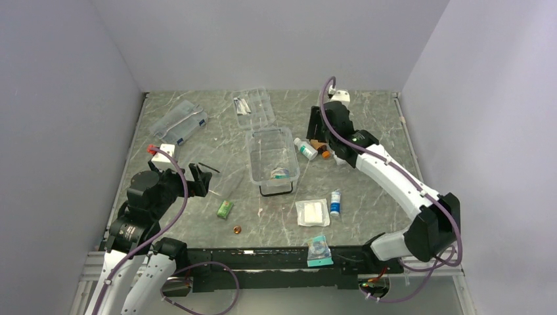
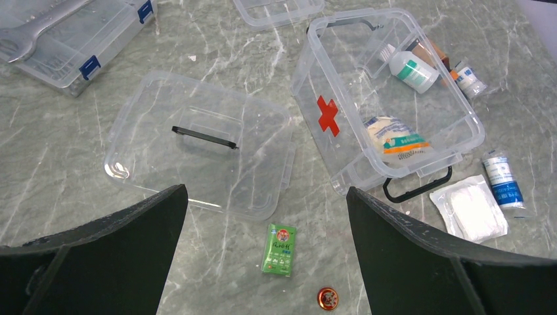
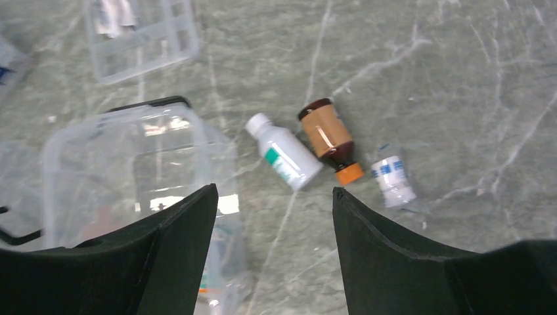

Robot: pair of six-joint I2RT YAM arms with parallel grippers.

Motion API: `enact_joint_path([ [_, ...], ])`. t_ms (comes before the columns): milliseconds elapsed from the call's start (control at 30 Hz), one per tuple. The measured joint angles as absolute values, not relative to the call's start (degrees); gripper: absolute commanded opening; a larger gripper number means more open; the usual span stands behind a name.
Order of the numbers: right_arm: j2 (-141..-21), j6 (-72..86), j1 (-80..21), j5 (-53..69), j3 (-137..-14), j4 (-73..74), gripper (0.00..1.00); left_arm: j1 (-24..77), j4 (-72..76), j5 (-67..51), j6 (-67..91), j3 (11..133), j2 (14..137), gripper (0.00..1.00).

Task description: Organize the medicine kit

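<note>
Left wrist, clear open-topped medicine kit [image 2: 314, 92], red-crossed

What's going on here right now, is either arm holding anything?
Neither arm holds anything. The medicine kit stands open, its lid lying flat beside it, and one wrapped bandage is inside. The right gripper hovers open over a white bottle, a brown bottle and a small roll lying on the table next to the kit. The left gripper is open near a green packet.

two bottles [image 3: 284, 159], one medicine kit [image 2: 314, 85], one lid [image 2: 253, 167], one green sachet [image 2: 279, 249]
</note>
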State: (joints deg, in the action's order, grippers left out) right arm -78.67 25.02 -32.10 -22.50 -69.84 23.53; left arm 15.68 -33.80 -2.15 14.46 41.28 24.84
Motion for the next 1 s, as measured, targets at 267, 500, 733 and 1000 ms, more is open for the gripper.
enact_joint_path([
  [267, -89.17, 21.08, -23.86, -17.1, -69.6, 22.74, 0.67, 15.68, -33.8, -2.17, 14.46, 41.28, 24.84, 0.99],
  [500, -97.27, 16.43, -20.67, -12.82, -70.85, 21.17, 0.65, 15.68, -33.8, -2.31, 14.46, 41.28, 24.84, 0.99],
  [733, -102.98, 12.95, -17.93, -7.68, -74.3, 19.25, 0.65, 15.68, -33.8, -2.35, 14.46, 41.28, 24.84, 0.99],
  [1000, -107.04, 11.14, -17.04, -2.59, -75.99, 17.47, 0.65, 15.68, -33.8, -2.35, 14.44, 41.28, 24.84, 0.99],
])
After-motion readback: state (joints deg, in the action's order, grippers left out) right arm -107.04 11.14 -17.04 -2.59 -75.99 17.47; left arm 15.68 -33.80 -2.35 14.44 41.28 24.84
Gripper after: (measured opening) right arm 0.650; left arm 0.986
